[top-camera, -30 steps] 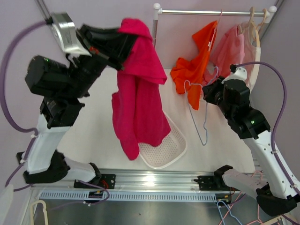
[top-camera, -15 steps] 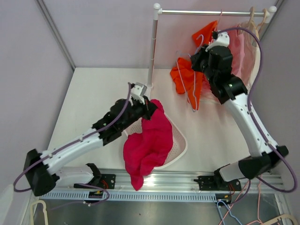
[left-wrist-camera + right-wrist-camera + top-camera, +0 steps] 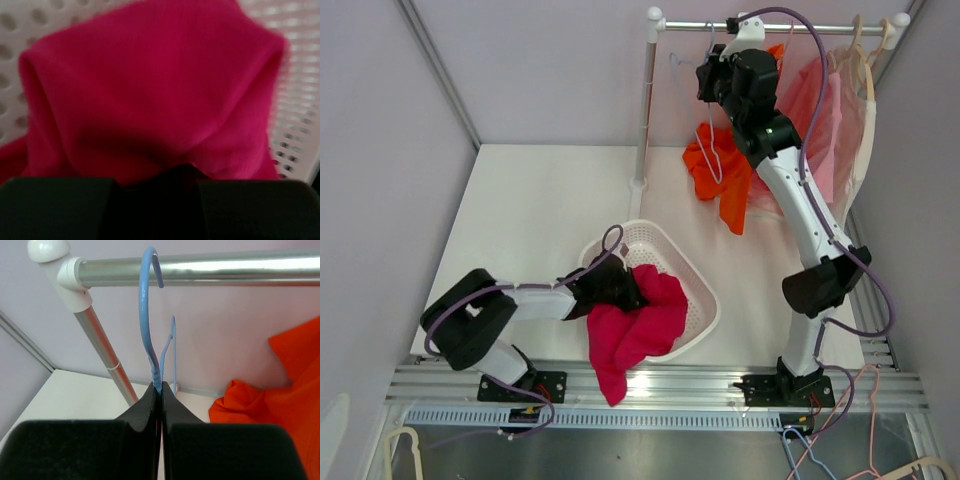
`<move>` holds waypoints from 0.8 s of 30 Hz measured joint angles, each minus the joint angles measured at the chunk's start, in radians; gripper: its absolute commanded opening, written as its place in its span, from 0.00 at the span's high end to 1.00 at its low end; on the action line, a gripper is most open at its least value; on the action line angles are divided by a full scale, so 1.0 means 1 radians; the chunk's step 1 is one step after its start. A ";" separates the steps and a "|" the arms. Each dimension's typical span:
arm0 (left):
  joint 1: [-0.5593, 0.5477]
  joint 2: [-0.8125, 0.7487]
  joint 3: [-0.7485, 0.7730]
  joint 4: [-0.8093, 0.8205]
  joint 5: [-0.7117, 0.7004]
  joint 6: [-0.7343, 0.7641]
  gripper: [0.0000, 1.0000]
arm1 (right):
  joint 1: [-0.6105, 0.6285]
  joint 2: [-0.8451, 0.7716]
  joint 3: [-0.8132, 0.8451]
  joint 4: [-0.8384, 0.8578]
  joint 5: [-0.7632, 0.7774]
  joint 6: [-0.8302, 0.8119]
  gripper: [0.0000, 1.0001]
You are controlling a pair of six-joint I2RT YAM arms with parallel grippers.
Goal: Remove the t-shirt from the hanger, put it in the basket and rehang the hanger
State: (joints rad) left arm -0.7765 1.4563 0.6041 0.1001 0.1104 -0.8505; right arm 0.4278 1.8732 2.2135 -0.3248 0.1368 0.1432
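we find the magenta t-shirt (image 3: 642,322) (image 3: 150,90) off the hanger, lying bunched in the white perforated basket (image 3: 698,285) at the near edge of the surface (image 3: 540,200). one fold spills over the basket's near rim. the left arm lies low along the surface and the left fingers (image 3: 623,290) reach into the basket, against the shirt's upper left edge. in the left wrist view the cloth fills the frame and bunches right up to the dark finger blocks. these fingers are slightly parted and opening, but we cannot tell whether they have hold of the cloth.

the right arm stands stretched up to the rail (image 3: 780,26) (image 3: 225,270). the right fingers (image 3: 705,82) (image 3: 159,395) are pressed together on the neck of the blue wire hanger (image 3: 706,150) (image 3: 146,315), just below its hook. the hook is up at the rail, near the left end post. we cannot tell whether it bears on the bar. an orange garment (image 3: 720,175) (image 3: 270,395) hangs just beside it to the right. hanger and t-shirt are well apart.
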 measured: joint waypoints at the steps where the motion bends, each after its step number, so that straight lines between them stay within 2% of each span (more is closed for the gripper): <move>1: 0.001 0.053 -0.064 0.074 0.048 -0.069 0.76 | 0.000 0.028 0.028 0.005 -0.003 -0.010 1.00; 2: 0.008 0.065 -0.091 0.153 0.085 -0.098 0.66 | 0.000 0.051 0.048 0.010 -0.004 -0.016 1.00; 3: 0.008 0.074 -0.112 0.228 0.098 -0.116 0.48 | 0.000 0.073 0.064 0.014 -0.005 -0.022 1.00; 6: 0.007 0.122 -0.154 0.432 0.167 -0.183 0.25 | 0.000 0.139 0.119 0.016 -0.003 -0.032 1.00; 8: 0.006 0.133 -0.164 0.515 0.195 -0.204 0.23 | 0.000 0.176 0.148 0.016 -0.003 -0.038 1.00; 11: -0.004 0.102 -0.164 0.504 0.181 -0.195 0.16 | 0.003 0.205 0.159 0.025 -0.002 -0.048 1.00; 12: -0.019 0.068 -0.155 0.446 0.154 -0.180 0.05 | 0.005 0.206 0.144 0.040 0.000 -0.051 1.00; 13: -0.037 0.027 -0.141 0.377 0.122 -0.161 0.01 | 0.009 0.204 0.129 0.057 0.004 -0.056 1.00; 18: -0.124 -0.233 -0.027 0.010 -0.058 -0.063 0.01 | 0.035 0.128 -0.063 0.177 0.041 -0.096 1.00; 24: -0.129 -0.445 0.079 -0.195 -0.164 0.000 0.01 | 0.076 0.105 -0.089 0.272 0.071 -0.119 1.00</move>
State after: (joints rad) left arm -0.9051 1.0115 0.6830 -0.0944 -0.0536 -0.8509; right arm 0.5041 1.9785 2.1242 -0.0525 0.2081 0.0246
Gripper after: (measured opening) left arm 0.994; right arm 0.019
